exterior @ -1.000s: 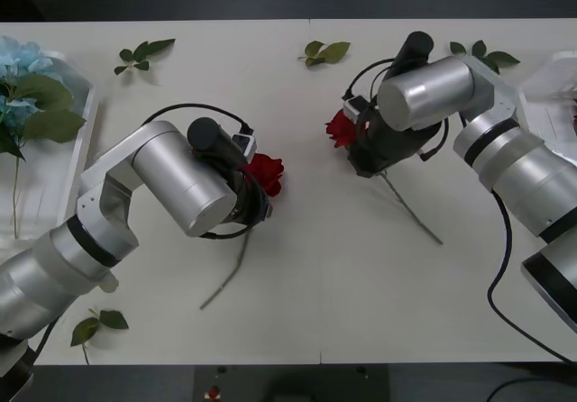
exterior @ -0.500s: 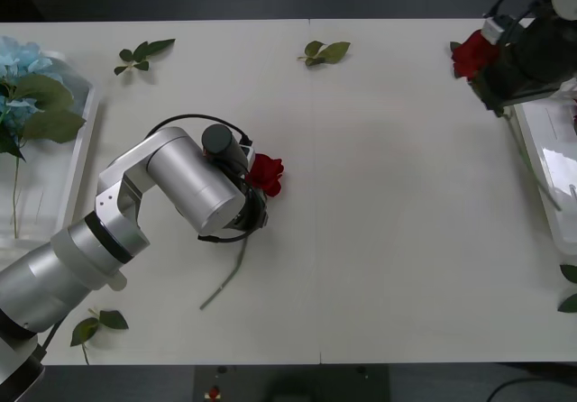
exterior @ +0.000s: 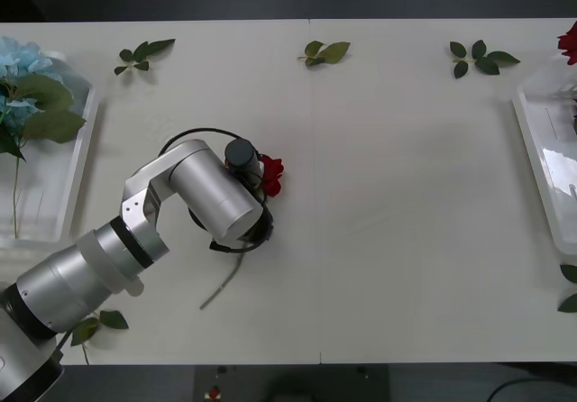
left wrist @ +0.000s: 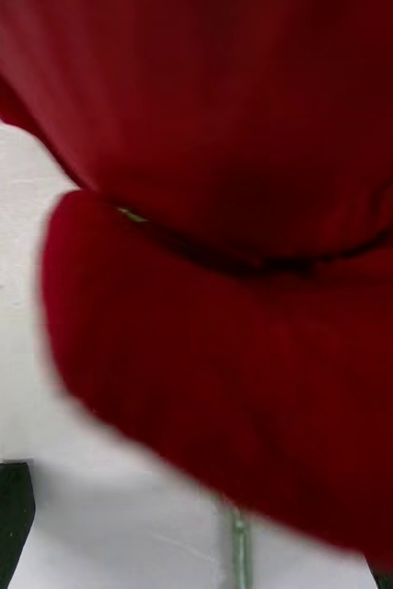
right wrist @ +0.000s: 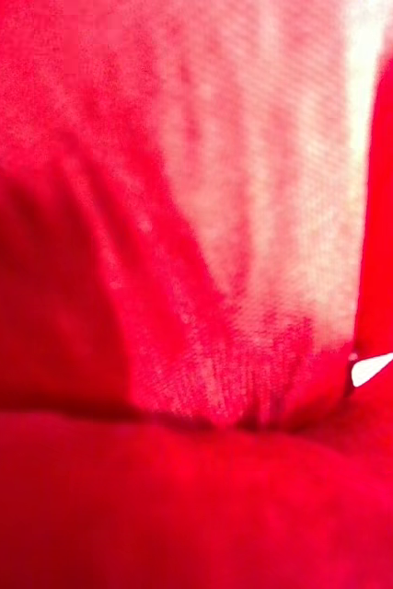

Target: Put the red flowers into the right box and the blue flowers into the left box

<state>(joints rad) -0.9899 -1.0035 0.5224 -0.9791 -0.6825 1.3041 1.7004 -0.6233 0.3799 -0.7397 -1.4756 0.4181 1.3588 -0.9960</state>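
One of the red flowers [exterior: 271, 174] lies on the table [exterior: 388, 240], its stem [exterior: 224, 285] trailing toward the front edge. My left gripper [left wrist: 201, 552] hangs open right over it; in the left wrist view the bloom [left wrist: 251, 322] looms close, the stem [left wrist: 238, 543] runs between the jaws, and a black fingertip [left wrist: 3, 520] shows at the corner. Another red flower [exterior: 569, 41] hangs at the far right above the right box [exterior: 539, 141], carried by my right gripper; its petals [right wrist: 196, 294] crowd the right wrist view. The blue flowers [exterior: 22, 59] lie in the left box [exterior: 77, 163].
Loose green leaf sprigs lie along the back of the table [exterior: 144, 53] [exterior: 326, 52] [exterior: 482, 57]. One more sprig [exterior: 99, 323] sits near the front left and another [exterior: 570, 289] at the right edge. The table's middle and right half are bare.
The right arm carried its red flower from the table's middle to the far right, over the right box. The left arm lowered its open gripper onto the lying rose.
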